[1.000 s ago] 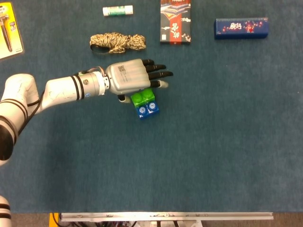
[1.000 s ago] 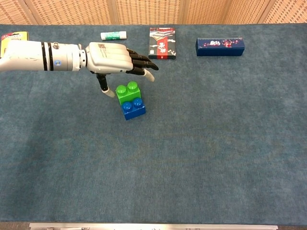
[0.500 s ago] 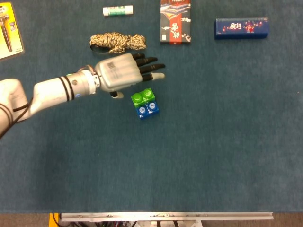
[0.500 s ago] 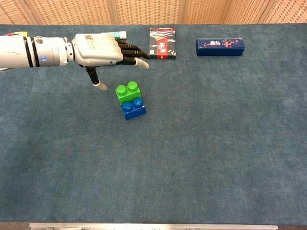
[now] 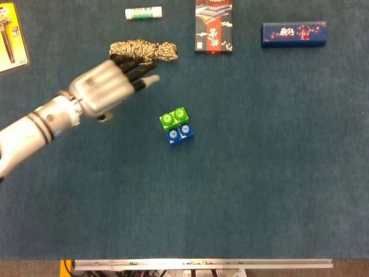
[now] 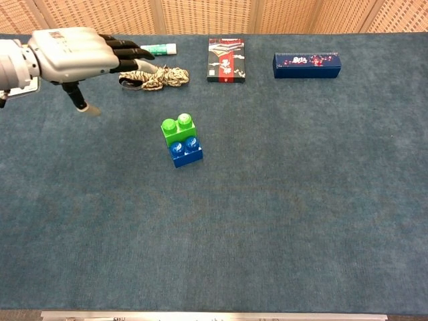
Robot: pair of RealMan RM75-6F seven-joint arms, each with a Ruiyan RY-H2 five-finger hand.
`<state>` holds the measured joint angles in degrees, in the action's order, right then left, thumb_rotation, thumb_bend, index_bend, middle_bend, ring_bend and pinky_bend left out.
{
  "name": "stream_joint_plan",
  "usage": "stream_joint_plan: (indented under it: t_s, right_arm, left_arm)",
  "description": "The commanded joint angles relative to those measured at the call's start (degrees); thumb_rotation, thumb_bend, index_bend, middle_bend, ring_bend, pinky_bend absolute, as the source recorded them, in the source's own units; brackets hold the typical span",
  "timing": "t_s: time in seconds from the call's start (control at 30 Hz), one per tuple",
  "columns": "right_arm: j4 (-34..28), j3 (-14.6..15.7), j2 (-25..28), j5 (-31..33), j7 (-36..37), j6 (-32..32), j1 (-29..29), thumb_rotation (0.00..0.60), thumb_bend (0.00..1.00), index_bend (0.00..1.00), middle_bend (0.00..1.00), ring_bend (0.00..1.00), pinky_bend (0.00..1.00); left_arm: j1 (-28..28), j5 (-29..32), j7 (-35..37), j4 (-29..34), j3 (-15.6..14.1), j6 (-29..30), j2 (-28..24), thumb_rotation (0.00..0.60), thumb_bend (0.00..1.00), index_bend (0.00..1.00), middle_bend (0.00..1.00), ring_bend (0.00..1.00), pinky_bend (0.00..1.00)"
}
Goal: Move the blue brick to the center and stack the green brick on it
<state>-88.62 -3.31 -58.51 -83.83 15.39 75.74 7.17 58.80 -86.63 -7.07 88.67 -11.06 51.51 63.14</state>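
The green brick [image 5: 174, 118] [image 6: 178, 128] sits against the far side of the blue brick [image 5: 180, 134] [image 6: 186, 151] on the blue cloth, a little left of the middle. Whether it partly overlaps the blue one I cannot tell. My left hand [image 5: 106, 86] [image 6: 73, 56] hovers up and to the left of the pair, well apart from them, fingers spread and holding nothing. It is motion-blurred in the head view. My right hand shows in neither view.
A coil of rope [image 5: 144, 50] [image 6: 155, 77] lies just past the left hand's fingertips. A glue stick [image 5: 143, 12], a patterned card box [image 5: 213, 26] and a dark blue box [image 5: 294, 34] line the far edge. A yellow package [image 5: 10, 37] sits at far left.
My left hand has pulled back from above the bricks, moving left and away, and the rope it was covering now shows. The bricks have not moved.
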Motion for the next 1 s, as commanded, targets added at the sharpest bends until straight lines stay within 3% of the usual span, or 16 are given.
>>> stream_joint_plan:
  t_s: [0.03, 0.2, 0.37, 0.53, 0.77, 1.0]
  right_arm:
    - [-0.32, 0.31, 0.02, -0.72, -0.35, 0.72, -0.25, 0.6, 0.0, 0.14, 0.09, 0.0, 0.0]
    - [-0.75, 0.67, -0.32, -1.56, -1.47, 1.71, -0.52, 0.6, 0.0, 0.14, 0.09, 0.0, 0.0]
    - [-1.23, 1.09, -0.84, -1.98, -3.12, 2.07, -0.7, 0.6, 0.0, 0.14, 0.09, 0.0, 0.0]
    - [-1.38, 1.23, -1.26, -1.91, -4.37, 1.69, -0.45, 0.6, 0.0, 0.14, 0.09, 0.0, 0.0]
    - [-1.39, 1.32, -1.48, -1.8, -5.13, 1.51, -0.29, 0.6, 0.0, 0.14, 0.09, 0.0, 0.0]
    - [-1.59, 1.47, -1.24, -2.33, -4.74, 2.58, -0.69, 0.6, 0.0, 0.14, 0.09, 0.0, 0.0]
  left_arm:
    - [-5.85, 10.68, -12.36, 11.55, 1.3, 0.76, -8.02, 0.6, 0.13, 0.0, 0.03, 0.0, 0.18]
    - [-11.24, 17.05, -17.81, 18.36, 1.08, 5.6, -10.62, 0.6, 0.13, 0.01, 0.04, 0.0, 0.2]
    - [-16.47, 16.82, -17.59, 19.44, 0.91, 10.45, -10.49, 0.6, 0.13, 0.04, 0.04, 0.0, 0.2]
    - [-21.99, 13.97, -15.48, 15.68, 1.16, 15.55, -7.56, 0.6, 0.13, 0.06, 0.04, 0.0, 0.2]
    - [-28.59, 8.33, -6.59, 9.21, 1.68, 20.99, -2.75, 0.6, 0.13, 0.09, 0.04, 0.0, 0.2]
    - [-37.51, 4.58, -2.71, 0.6, 2.54, 31.74, 3.31, 0.6, 0.13, 0.14, 0.06, 0.0, 0.2]
